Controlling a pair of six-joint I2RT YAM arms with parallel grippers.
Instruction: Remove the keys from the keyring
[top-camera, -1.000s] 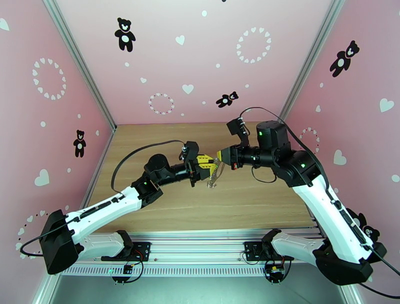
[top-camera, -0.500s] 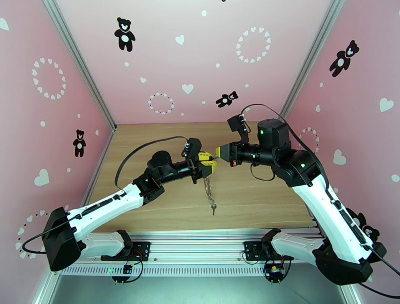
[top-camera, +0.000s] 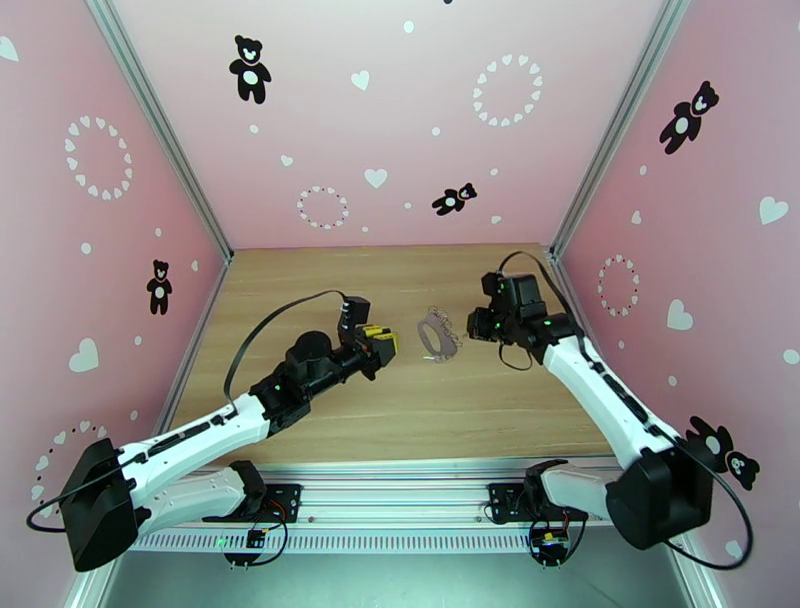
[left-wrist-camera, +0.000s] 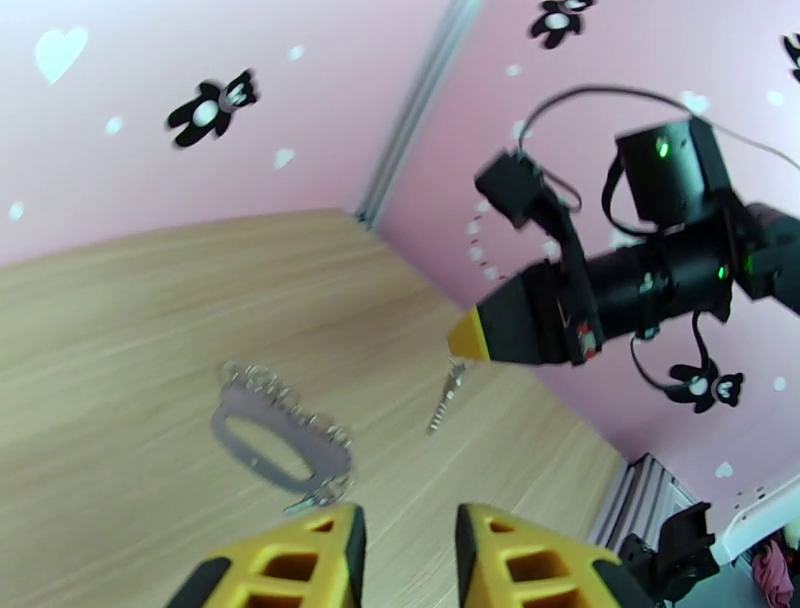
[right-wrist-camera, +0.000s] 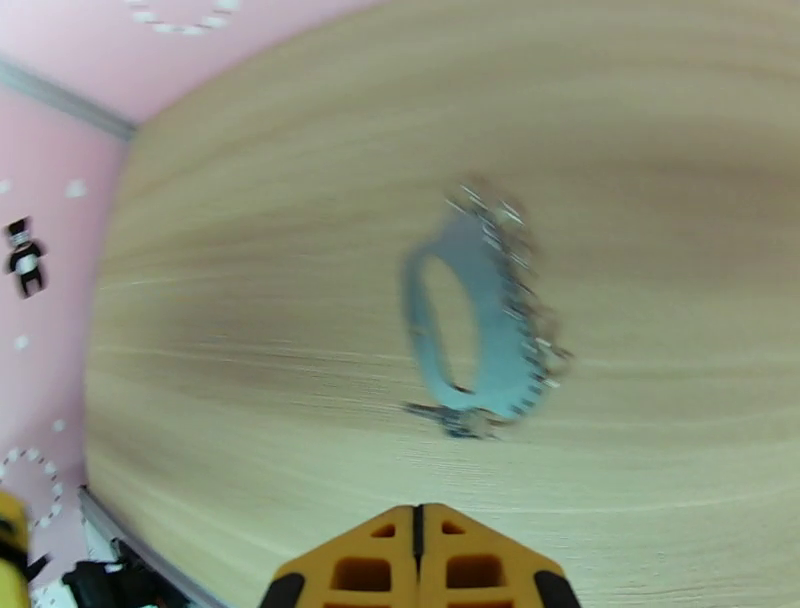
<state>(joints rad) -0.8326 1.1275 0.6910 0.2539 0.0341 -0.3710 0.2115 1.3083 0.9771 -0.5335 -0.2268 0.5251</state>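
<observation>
Keyring (top-camera: 438, 335) lies on the table (top-camera: 480, 405), long axis far-left to near-right. Right end effector (left-wrist-camera: 463, 340) pinches a key (left-wrist-camera: 445, 398) hanging stem-down; left end effector (left-wrist-camera: 408, 525) narrowly parted, empty.

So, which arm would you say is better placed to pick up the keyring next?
Left, probably. The left claw is open and empty, with the keyring on the table just ahead. The right claw is shut on a key.
</observation>
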